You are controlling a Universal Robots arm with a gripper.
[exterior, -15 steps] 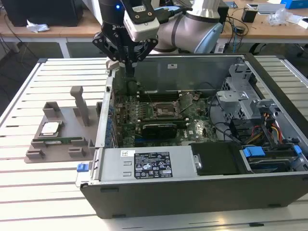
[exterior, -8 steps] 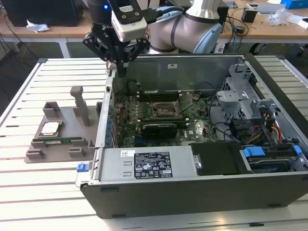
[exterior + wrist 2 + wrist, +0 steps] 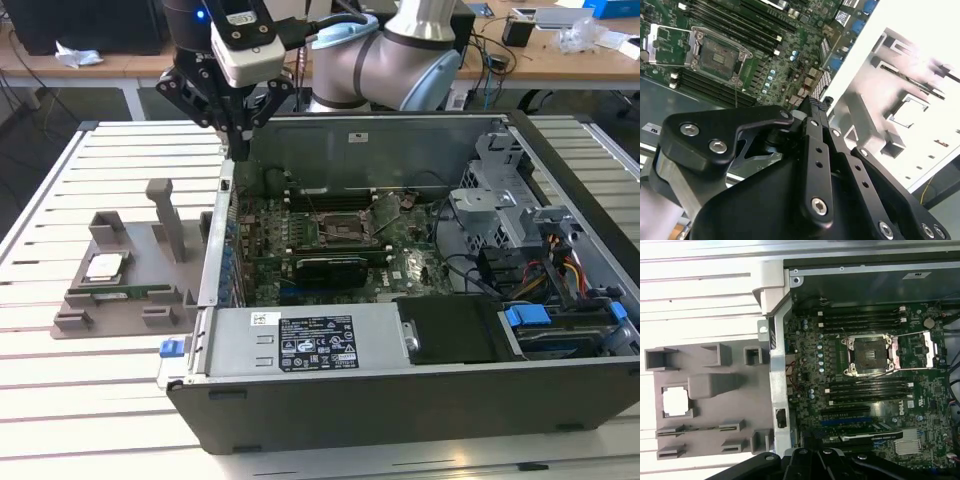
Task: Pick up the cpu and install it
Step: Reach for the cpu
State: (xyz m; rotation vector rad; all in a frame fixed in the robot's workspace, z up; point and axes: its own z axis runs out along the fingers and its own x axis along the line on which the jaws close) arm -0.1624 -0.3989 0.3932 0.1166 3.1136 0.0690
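Closest to the lens in the second wrist view, the gripper (image 3: 814, 107) had its black fingers pressed together on nothing. It hung above the side wall of the computer case (image 3: 400, 400), between the grey holder (image 3: 115, 315) and the motherboard (image 3: 415, 268). The cpu (image 3: 105, 266) lay flat in a square pocket of that holder, on the exterior view's left, well apart from the open socket (image 3: 343, 232).
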